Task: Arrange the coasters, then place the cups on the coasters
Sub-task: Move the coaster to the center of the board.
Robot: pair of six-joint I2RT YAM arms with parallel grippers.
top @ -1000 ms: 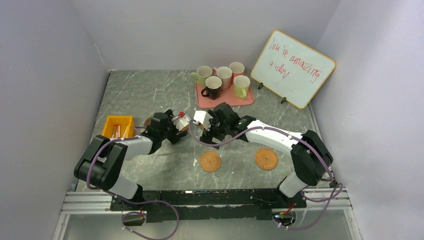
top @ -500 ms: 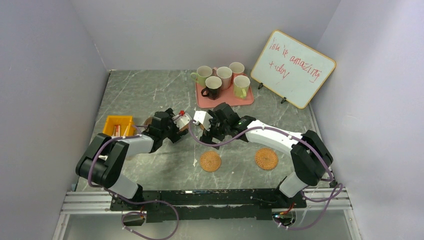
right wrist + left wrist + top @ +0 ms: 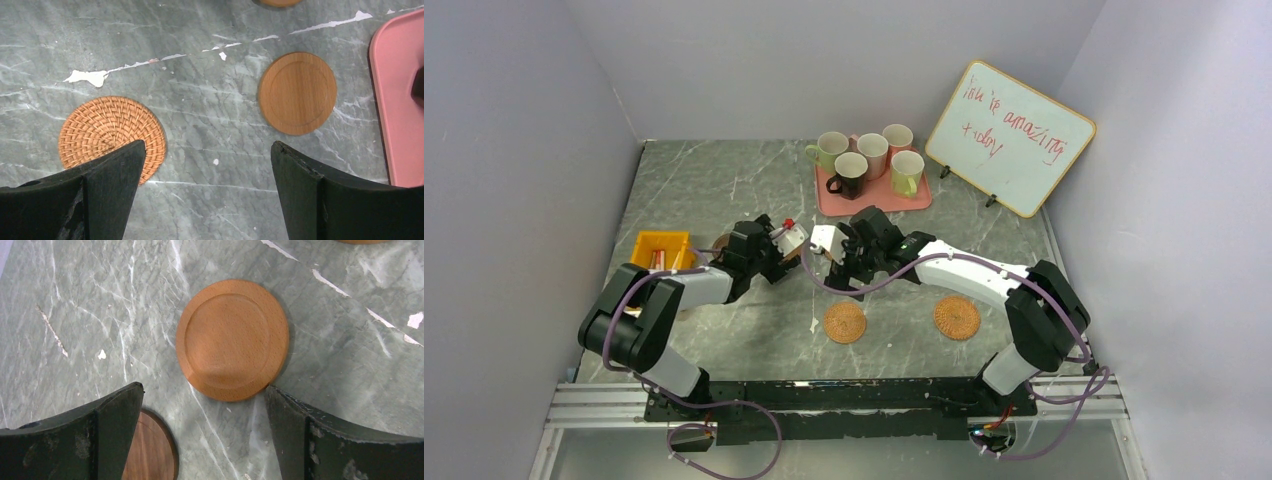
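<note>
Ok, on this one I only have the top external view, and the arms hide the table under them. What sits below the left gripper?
Observer: A smooth pale wooden coaster lies flat on the table just ahead of the left gripper, whose jaws stand open and empty.
Operator: Is the dark one anywhere near it?
Observer: Yes. A dark brown coaster shows partly behind one of that gripper's fingers, apart from the pale one.
Operator: And under the right arm?
Observer: The right gripper is open over bare table. A second smooth wooden coaster lies ahead of it, close to the pink tray but not touching it.
</note>
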